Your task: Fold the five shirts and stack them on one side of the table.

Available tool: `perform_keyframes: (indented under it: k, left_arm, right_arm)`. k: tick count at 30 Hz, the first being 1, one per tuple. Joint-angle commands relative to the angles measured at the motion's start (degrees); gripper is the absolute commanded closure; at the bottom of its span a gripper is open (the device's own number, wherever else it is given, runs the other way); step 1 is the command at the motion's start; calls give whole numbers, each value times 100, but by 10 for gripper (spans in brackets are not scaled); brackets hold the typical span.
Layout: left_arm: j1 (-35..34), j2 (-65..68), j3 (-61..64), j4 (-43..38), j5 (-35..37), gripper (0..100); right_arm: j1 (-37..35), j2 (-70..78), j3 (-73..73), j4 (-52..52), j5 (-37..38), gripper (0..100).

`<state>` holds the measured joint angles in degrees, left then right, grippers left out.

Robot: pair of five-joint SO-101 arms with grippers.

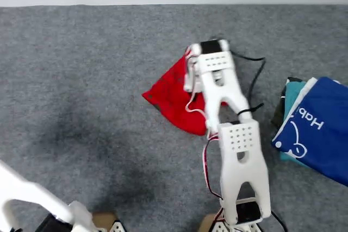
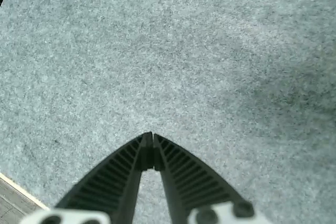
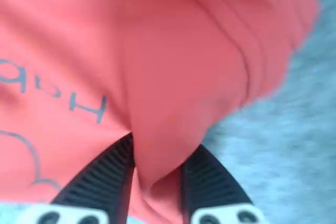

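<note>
- The grey tabletop is my whole work area. Most of it is bare felt on my left half.
- The stack sits at the right edge of the tabletop. A blue shirt lies on top. I can see teal, white and dark edges poking out under it. I'd guess that is four folded shirts, though I can't count the layers for sure.
- The right arm stretches out from its base across the middle of the tabletop, with its wrist over the last garment.
- The red shirt lies near the centre of the tabletop, well apart from the stack. It is folded into a compact packet, partly hidden by the arm, so I judge the fold finished.
- The left arm is down at the near left corner, away from all the cloth.
- The right fingers are clamped on a fold of the red shirt, with cloth pinched between them in the wrist view.
- The left fingers are pressed together with nothing between them, hanging over bare felt.
- My read on progress is that the job is mostly done. What is left is to carry the folded red shirt across onto the stack.
</note>
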<state>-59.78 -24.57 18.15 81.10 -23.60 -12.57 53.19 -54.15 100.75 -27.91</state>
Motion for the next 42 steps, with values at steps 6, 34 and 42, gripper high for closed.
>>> perform_keyframes:
  k: [6,34,42]
  left_arm:
    - [-44,-149,-57,-105,-35,995]
    - [18,-114,-48,-281,-35,995]
    - [316,-123,-31,-387,-26,995]
  right_arm:
    - [611,-2879,1222,215,1837,990]
    - [3292,-5613,2936,215,3947,989]
    - [4101,-5613,2998,198,4615,989]
